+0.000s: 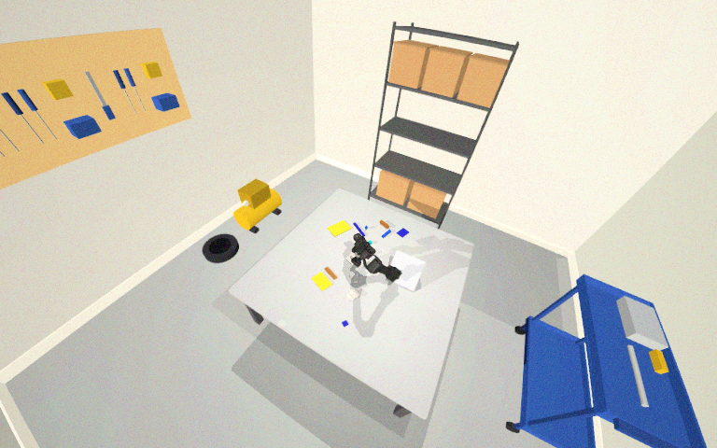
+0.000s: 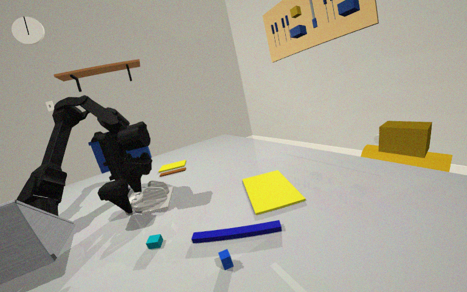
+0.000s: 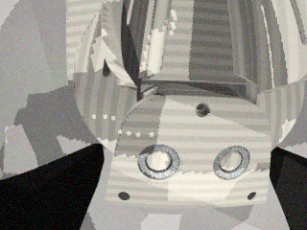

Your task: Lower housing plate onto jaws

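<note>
The pale housing plate (image 3: 192, 129) lies over the jaw stubs in the wrist view. Two pin ends show inside a left metal ring (image 3: 174, 165) and a right metal ring (image 3: 246, 164). The pale jaws extend from beneath it toward the top of the view; the pale assembly (image 2: 156, 198) also shows low over the table in the exterior view. The plate looks about level, but any small gap under it cannot be told. My gripper (image 3: 189, 155) (image 2: 133, 202) is open and empty. Its fingers stand low on either side of the plate, the right one very close to its edge.
A teal block (image 2: 154, 241), a long dark blue bar (image 2: 237, 232) and a small blue block (image 2: 225, 259) lie nearer the exterior camera. A yellow sheet (image 2: 273, 191) lies right of the assembly. A white slab (image 1: 412, 272) lies by the arm's base.
</note>
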Motion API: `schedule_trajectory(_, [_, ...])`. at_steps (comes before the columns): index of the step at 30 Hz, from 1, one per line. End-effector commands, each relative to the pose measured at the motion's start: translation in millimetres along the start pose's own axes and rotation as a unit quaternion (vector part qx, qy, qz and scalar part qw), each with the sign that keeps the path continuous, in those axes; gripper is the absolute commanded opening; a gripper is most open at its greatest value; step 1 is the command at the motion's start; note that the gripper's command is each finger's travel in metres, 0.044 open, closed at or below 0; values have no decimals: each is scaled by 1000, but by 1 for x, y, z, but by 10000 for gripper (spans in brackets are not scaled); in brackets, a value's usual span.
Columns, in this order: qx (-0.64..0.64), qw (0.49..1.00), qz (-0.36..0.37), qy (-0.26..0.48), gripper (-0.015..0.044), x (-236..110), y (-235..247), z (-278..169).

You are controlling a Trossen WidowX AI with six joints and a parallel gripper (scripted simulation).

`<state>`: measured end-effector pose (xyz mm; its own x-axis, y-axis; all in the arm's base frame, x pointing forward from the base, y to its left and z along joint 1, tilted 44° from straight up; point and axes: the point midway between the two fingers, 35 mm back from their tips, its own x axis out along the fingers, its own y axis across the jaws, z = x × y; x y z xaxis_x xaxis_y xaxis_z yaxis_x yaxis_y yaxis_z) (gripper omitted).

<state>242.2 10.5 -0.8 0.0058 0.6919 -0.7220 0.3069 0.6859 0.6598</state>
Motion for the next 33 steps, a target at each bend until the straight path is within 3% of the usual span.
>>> schedule_trajectory(1, [0,1000,0,0,440,0,0,0])
schedule_trajectory(6, [0,1000,-1,0,440,-17,0,2])
schedule_trajectory(12, [1,1000,1,2,440,-74,0,-3])
schedule_trajectory(16, [3,1000,2,-3,440,-68,-1,0])
schedule_trajectory(23, [3,1000,-2,1,440,-121,-16,-32])
schedule_trajectory(33, [2,1000,-1,2,440,-126,-17,-36])
